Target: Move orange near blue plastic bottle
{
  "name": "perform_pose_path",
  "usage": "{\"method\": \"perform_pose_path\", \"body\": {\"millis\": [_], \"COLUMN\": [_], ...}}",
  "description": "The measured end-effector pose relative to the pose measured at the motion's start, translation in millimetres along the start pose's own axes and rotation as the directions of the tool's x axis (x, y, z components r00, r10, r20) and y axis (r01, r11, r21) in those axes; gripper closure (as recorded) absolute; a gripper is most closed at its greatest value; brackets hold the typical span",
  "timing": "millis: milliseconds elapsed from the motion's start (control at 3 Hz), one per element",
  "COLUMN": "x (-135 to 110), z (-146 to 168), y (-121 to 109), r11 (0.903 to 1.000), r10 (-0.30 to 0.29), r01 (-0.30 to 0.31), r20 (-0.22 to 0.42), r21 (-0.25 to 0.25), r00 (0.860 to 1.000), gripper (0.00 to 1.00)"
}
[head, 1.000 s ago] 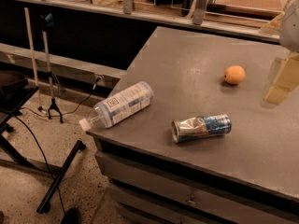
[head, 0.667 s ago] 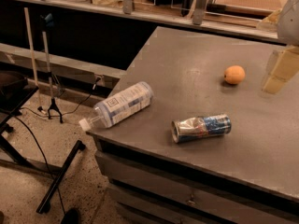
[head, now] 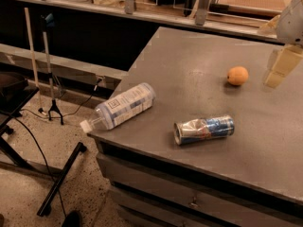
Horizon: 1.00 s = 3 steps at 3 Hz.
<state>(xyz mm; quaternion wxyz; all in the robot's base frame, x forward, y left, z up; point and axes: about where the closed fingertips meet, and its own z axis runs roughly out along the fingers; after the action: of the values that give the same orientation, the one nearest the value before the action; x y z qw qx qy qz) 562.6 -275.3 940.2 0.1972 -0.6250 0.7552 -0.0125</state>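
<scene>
- Locate the gripper (head: 282,63) at the right edge of the view, over the far right part of the table (head: 189,56). The frame edge cuts part of it off.
- The gripper is fully open. Nothing is visibly held in it.
- Find the orange (head: 237,75) resting on the table surface, just left of the gripper and slightly below it in the view. A clear strip of table separates the two; they do not touch.
- Find the blue plastic bottle (head: 120,107) lying on its side at the near left corner of the table. Its white cap points to the lower left and overhangs the table edge.
- Note that the orange lies well apart from the bottle, toward the far right.
- Note the crushed can (head: 204,129) lying on its side near the front edge, between the bottle and the orange but touching neither.
</scene>
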Motion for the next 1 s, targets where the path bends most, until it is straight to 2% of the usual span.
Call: {"method": "perform_pose_path", "body": {"millis": [333,1000], "x": [13,24], "z": [37,79], "y": [-17,-31], "r11": [0.9988,0.9953], "r10": [0.021,0.059], "r01": [-0.02,-0.056], "r20": [0.004,0.039], "r21": [-0.046,-0.079], "r00": [1.0,0.997], "gripper": [0.0,0.0]}}
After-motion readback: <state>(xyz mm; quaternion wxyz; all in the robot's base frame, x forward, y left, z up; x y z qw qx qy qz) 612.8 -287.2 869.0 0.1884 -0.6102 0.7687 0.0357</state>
